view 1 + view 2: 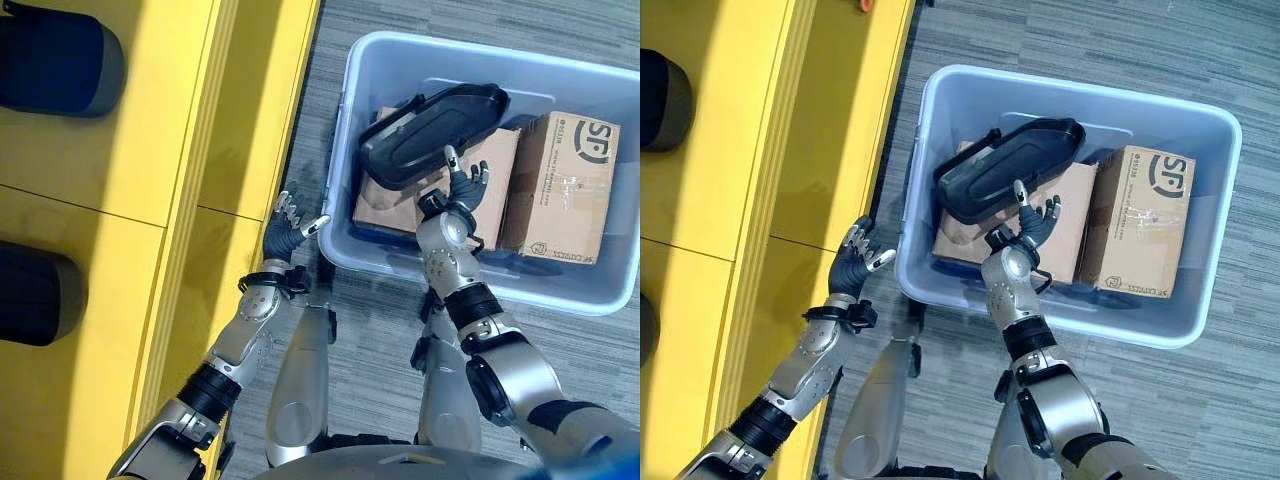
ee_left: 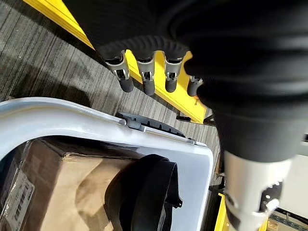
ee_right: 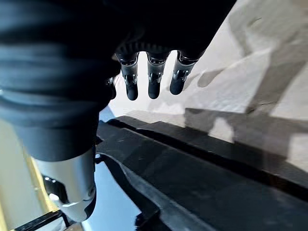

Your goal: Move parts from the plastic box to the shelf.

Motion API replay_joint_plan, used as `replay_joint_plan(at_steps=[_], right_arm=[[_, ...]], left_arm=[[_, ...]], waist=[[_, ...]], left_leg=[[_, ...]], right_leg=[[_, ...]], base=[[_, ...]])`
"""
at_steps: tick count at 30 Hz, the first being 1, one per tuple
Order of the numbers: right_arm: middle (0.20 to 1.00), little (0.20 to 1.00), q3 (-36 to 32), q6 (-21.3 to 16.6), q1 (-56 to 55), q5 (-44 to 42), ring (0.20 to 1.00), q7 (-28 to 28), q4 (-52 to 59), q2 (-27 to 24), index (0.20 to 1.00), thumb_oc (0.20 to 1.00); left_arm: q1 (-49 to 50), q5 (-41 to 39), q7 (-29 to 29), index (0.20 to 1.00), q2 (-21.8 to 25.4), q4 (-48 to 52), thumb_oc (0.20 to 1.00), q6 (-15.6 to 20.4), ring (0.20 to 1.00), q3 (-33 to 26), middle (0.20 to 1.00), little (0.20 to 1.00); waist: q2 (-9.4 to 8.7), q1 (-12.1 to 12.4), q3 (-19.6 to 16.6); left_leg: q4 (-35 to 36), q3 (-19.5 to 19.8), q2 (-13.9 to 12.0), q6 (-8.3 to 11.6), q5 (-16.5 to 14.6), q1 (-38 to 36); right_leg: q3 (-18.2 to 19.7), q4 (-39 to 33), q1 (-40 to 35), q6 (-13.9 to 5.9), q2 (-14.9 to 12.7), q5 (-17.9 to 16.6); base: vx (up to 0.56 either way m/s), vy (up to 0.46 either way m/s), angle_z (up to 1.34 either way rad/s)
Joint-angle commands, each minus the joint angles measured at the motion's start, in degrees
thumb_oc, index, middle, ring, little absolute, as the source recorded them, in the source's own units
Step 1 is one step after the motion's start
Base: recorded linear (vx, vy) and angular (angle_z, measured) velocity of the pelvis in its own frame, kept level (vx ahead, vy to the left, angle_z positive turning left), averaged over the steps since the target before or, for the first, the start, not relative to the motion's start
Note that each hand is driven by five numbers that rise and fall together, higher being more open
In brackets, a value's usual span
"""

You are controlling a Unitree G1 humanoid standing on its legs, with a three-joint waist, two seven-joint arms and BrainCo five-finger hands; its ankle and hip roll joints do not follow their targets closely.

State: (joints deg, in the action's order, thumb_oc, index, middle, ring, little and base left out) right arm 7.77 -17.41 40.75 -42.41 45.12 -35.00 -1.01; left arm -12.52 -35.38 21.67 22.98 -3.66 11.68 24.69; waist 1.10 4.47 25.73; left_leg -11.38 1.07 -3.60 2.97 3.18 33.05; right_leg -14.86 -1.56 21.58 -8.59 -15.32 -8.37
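2 cardboard boxes (image 1: 560, 185) and 1 black plastic part (image 1: 435, 133) lie in the plastic box (image 1: 340, 150), and 2 black parts are already on the yellow shelf (image 1: 150, 150). Right hand (image 1: 462, 187), fingers straight and empty, hovers just beside the black part. Left hand (image 1: 287, 232) hangs relaxed outside the box wall. Printed logo and label show on 1 carton.

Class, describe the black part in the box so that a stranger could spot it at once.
Find the pale blue plastic box on the grey carpet beside the yellow shelf. Inside, a black part lies on the left one of two cardboard boxes. It alone is dark, long, curved and rimmed; the right hand hovers open at its edge.
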Motion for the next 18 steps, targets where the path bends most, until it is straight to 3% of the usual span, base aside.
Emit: replay_joint_plan(at_steps=[1,7,18], right_arm=[[1.000,1.000,0.72,-0.91,0.14,1.25,1.000,-0.82,0.95,-0.11,1.000,1.000],[1.000,1.000,0.76,-0.04,2.45,1.54,1.000,-0.27,-2.54,-0.21,1.000,1.000],[1.000,1.000,-3.35,1.38,10.76,-1.97,1.000,1.26,-19.98,-3.75,1.000,1.000]], left_arm=[[0.49,0.08,0.79,1.000,1.65,3.01,1.000,3.25,1.000,-0.25,1.000,1.000],[-0.06,-0.07,1.46,1.000,2.02,3.07,1.000,3.72,1.000,-0.14,1.000,1.000],[-2.31,-0.92,2.19,1.000,1.08,2.54,1.000,4.44,1.000,0.78,1.000,1.000]], waist=[[-1.06,1.81,-0.72],[-1.17,2.82,-0.56],[-0.92,4.45,0.65]], left_leg=[[-2.45,-1.40,-0.11,-0.46,-2.43,0.60],[-1.95,-0.77,0.31,-0.47,-2.13,0.84],[-0.42,0.38,0.66,-0.19,-1.24,1.73]], right_leg=[[1.03,1.17,-4.20,-3.29,-3.77,-1.48],[-0.23,0.35,-5.12,-3.55,-3.88,-1.97],[-1.87,-0.52,-5.33,-3.70,-3.59,-1.66]], base=[[0.00,-0.004,0.04],[0.00,0.001,0.08],[0.01,0.003,0.11]])
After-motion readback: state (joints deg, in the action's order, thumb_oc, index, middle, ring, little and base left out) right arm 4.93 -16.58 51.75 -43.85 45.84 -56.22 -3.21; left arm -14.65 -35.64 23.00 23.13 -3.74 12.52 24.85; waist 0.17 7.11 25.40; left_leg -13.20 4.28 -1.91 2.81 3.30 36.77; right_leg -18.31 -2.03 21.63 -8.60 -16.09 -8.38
